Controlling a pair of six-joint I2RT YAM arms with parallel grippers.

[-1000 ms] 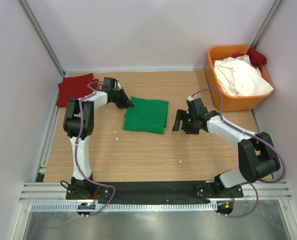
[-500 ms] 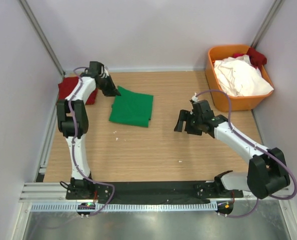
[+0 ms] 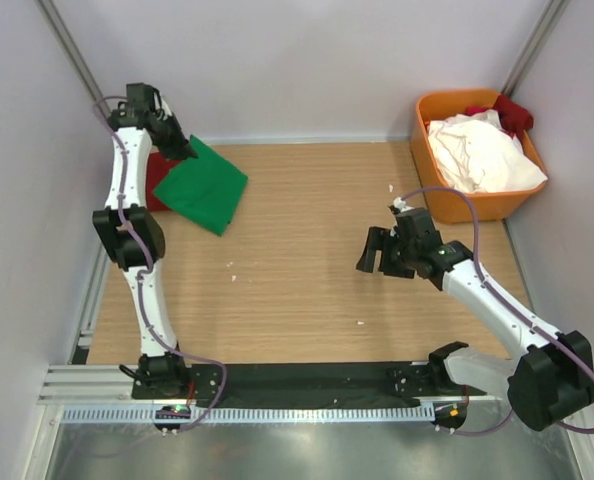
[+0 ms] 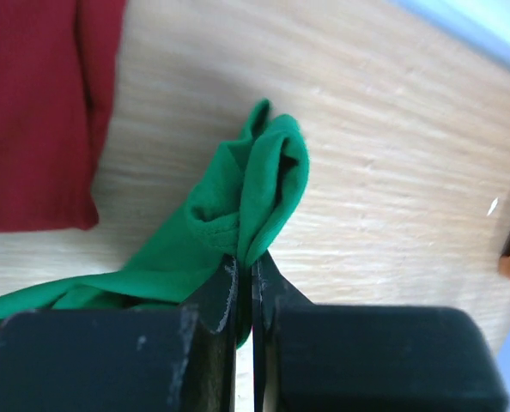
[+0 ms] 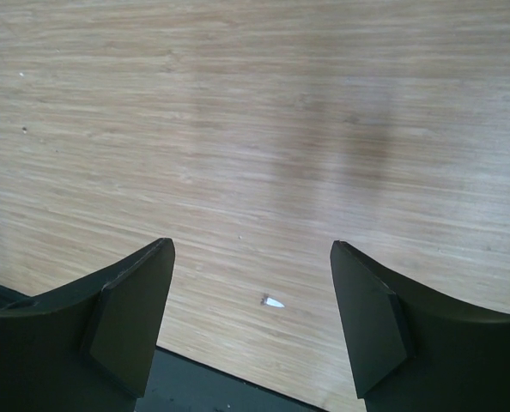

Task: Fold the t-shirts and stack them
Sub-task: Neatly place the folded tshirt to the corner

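Observation:
A folded bright green t-shirt [image 3: 205,186] hangs tilted at the far left of the table, pinched at its upper corner by my left gripper [image 3: 177,146]. In the left wrist view the jaws are shut on a bunched edge of the green t-shirt [image 4: 257,193]. A folded dark red t-shirt [image 3: 157,180] lies under and behind the green one, and it fills the upper left as the dark red t-shirt [image 4: 40,103] in the left wrist view. My right gripper [image 3: 377,252] hovers open over bare wood at centre right, nothing between its fingers [image 5: 130,322].
An orange bin [image 3: 457,205] at the back right holds white t-shirts [image 3: 482,152] and a red one [image 3: 512,110]. Grey walls close the left, back and right sides. Small white scraps [image 3: 361,323] dot the wooden table [image 3: 297,290].
My left arm has swung far to the back left, dragging and lifting the green t-shirt from the table's middle to over the dark red one. The right gripper drifted slightly right and nearer.

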